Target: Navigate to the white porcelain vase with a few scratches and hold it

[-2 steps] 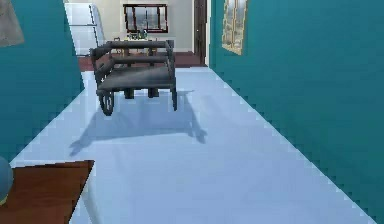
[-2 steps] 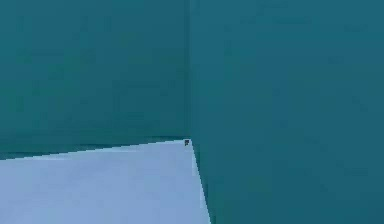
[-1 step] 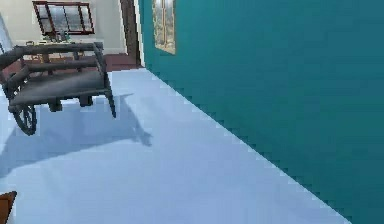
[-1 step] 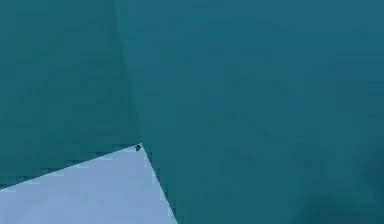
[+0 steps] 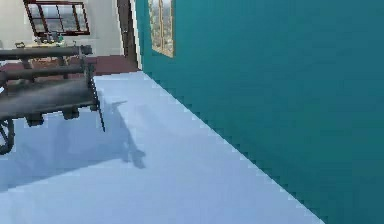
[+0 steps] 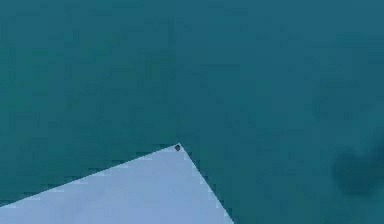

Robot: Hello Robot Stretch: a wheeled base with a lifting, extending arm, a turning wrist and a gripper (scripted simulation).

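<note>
The forward view holds one dark-framed window (image 5: 55,17) at upper left, one dark door (image 5: 127,30) beside it, one framed picture (image 5: 161,25) at top centre on one teal wall (image 5: 280,90), and at left one dark chair (image 5: 55,100) before one counter (image 5: 45,58) whose small things are too blurred to count. The arm side view shows two teal wall faces (image 6: 90,80) meeting at one corner, with one small dark dot (image 6: 178,147) at its foot.
</note>
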